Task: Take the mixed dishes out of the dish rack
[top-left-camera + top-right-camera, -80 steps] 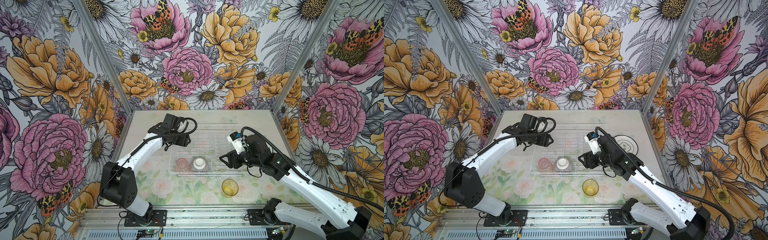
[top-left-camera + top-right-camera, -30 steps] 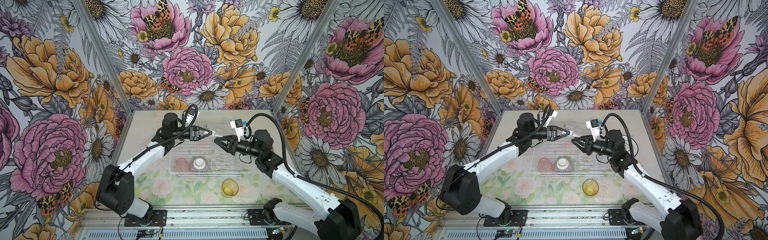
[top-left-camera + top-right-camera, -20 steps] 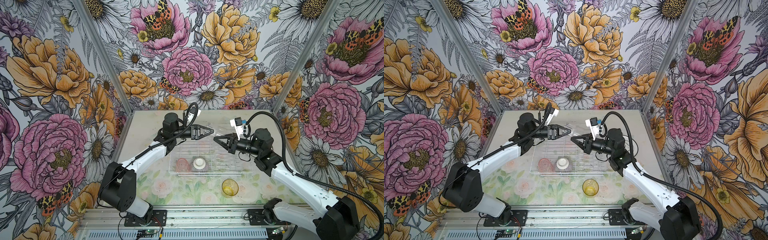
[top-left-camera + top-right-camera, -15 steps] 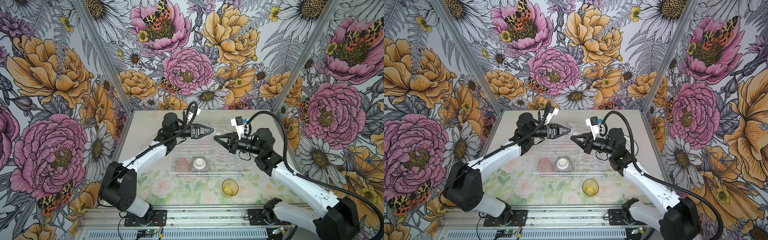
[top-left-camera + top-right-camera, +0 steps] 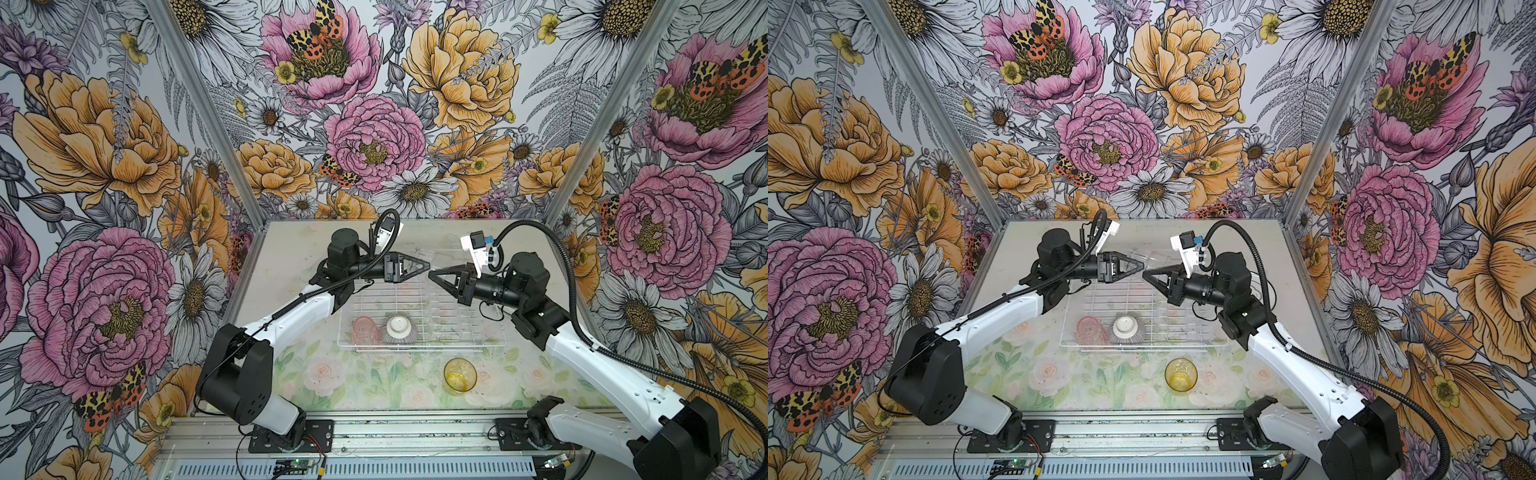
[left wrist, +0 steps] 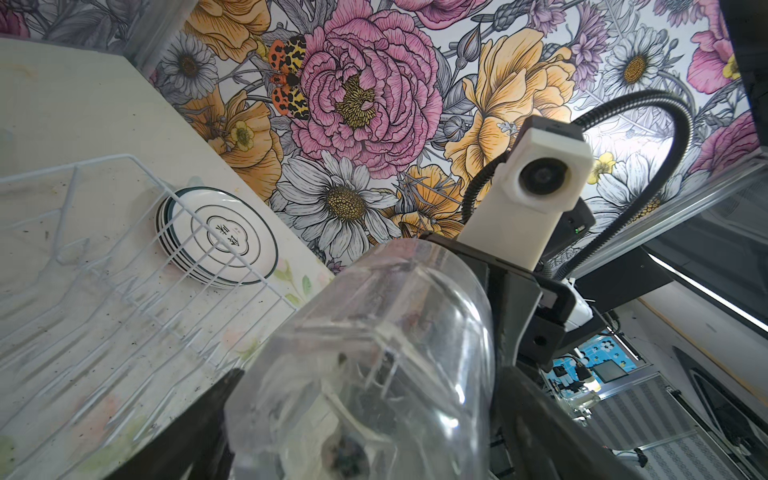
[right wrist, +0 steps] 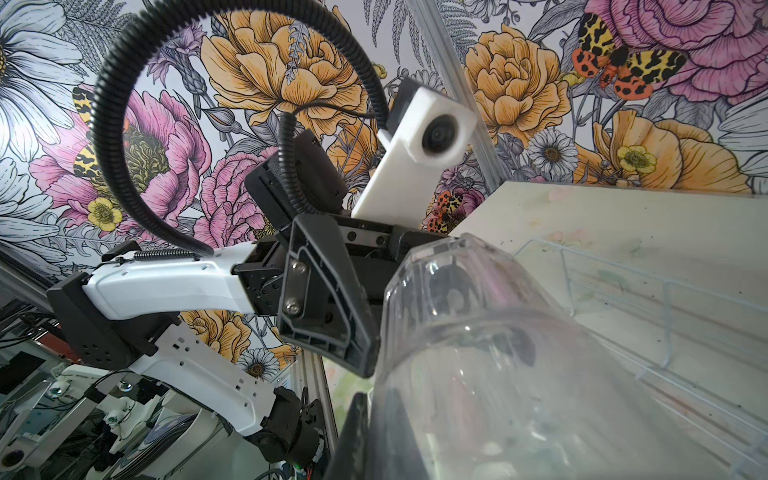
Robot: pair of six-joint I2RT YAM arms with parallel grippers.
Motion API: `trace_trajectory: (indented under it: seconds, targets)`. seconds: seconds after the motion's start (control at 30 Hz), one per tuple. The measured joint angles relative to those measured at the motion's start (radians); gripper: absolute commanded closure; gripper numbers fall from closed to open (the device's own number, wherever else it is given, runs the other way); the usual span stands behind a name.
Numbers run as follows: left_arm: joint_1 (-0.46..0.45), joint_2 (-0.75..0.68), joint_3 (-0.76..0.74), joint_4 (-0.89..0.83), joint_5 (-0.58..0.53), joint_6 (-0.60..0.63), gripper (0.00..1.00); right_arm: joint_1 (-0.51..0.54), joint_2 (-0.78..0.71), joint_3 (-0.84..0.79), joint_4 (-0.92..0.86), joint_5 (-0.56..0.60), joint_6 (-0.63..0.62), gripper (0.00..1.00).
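Observation:
The clear tumbler (image 5: 436, 259) (image 5: 1152, 257) hangs on its side above the far edge of the dish rack (image 5: 457, 332), between the two grippers. My right gripper (image 5: 433, 275) (image 7: 374, 415) is shut on the tumbler's rim wall. My left gripper (image 5: 424, 265) (image 6: 365, 395) is open, its fingers spread either side of the tumbler's base end (image 6: 374, 353). A pink tumbler (image 5: 365, 328) and an upturned striped bowl (image 5: 400, 330) sit in the rack's near left part. In the left wrist view, stacked plates (image 6: 216, 237) lie on the table beyond the rack's right end.
An amber tumbler (image 5: 459, 374) (image 5: 1179, 374) stands upright on the flowered mat in front of the rack. Flowered walls close the table at the back and both sides. The arm bases (image 5: 266, 399) sit on the rail at the front edge.
My right gripper has closed on the clear tumbler's rim. My left gripper's jaws have widened off the tumbler. Both arms have risen higher above the rack.

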Motion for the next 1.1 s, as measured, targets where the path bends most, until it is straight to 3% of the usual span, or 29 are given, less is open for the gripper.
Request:
trace_trajectory:
  seconds: [0.27,0.43,0.67,0.83,1.1]
  targets:
    - [0.014,-0.077,0.0,-0.184,-0.08,0.136,0.04,0.0,-0.008,0.058,-0.154,0.025,-0.073,1.0]
    - [0.058,-0.15,0.001,-0.393,-0.208,0.256,0.05,0.0,-0.019,0.09,-0.256,0.045,-0.115,1.0]
    - [0.119,-0.255,0.003,-0.618,-0.473,0.391,0.05,0.0,-0.028,0.102,-0.399,0.078,-0.151,1.0]
    - [0.122,-0.256,0.024,-0.765,-0.657,0.484,0.05,0.013,-0.028,0.127,-0.508,0.111,-0.175,1.0]
    - [0.171,-0.244,0.024,-0.851,-0.758,0.552,0.05,0.124,-0.026,0.284,-0.769,0.227,-0.26,1.0]
